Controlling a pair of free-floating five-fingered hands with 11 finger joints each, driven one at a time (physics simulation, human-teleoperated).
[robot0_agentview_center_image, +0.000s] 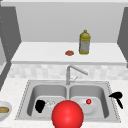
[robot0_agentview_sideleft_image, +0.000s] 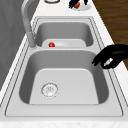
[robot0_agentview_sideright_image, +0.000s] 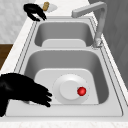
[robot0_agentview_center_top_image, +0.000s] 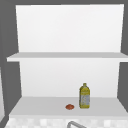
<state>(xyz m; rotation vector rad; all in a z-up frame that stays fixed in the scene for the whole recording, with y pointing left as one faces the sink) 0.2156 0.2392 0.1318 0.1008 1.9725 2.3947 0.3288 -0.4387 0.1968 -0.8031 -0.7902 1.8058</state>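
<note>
White speckled desk (robot0_agentview_center_image: 10, 86) runs round a 2-basin steel sink (robot0_agentview_center_image: 25, 92), and I place everything from its tap (robot0_agentview_center_image: 68, 75). My right hand (robot0_agentview_sideright_image: 20, 88) hangs at the front rim of the basin right of the tap, fingers (robot0_agentview_sideright_image: 43, 96) apart and slightly bent, holding nothing. They point back toward the tap's wall, straight at the white plate (robot0_agentview_sideright_image: 65, 86) lying flat on that basin's floor. A small red ball (robot0_agentview_sideright_image: 81, 91) rests on the plate's tap-side half, so it lies beyond the plate's middle from my fingertips. Plate and ball are both round, with no long axis to line up with.

My left hand (robot0_agentview_sideleft_image: 112, 56) floats on the other side of the tap, over the left basin's front edge, fingers loosely curved and empty; I judge it the farther hand. Left of it a bowl (robot0_agentview_center_image: 7, 105) sits on the desk. A big red sphere (robot0_agentview_center_image: 67, 115) shows in front of the tap. Behind the tap, a shelf (robot0_agentview_center_image: 45, 52) carries a yellow bottle (robot0_agentview_center_image: 84, 42).
</note>
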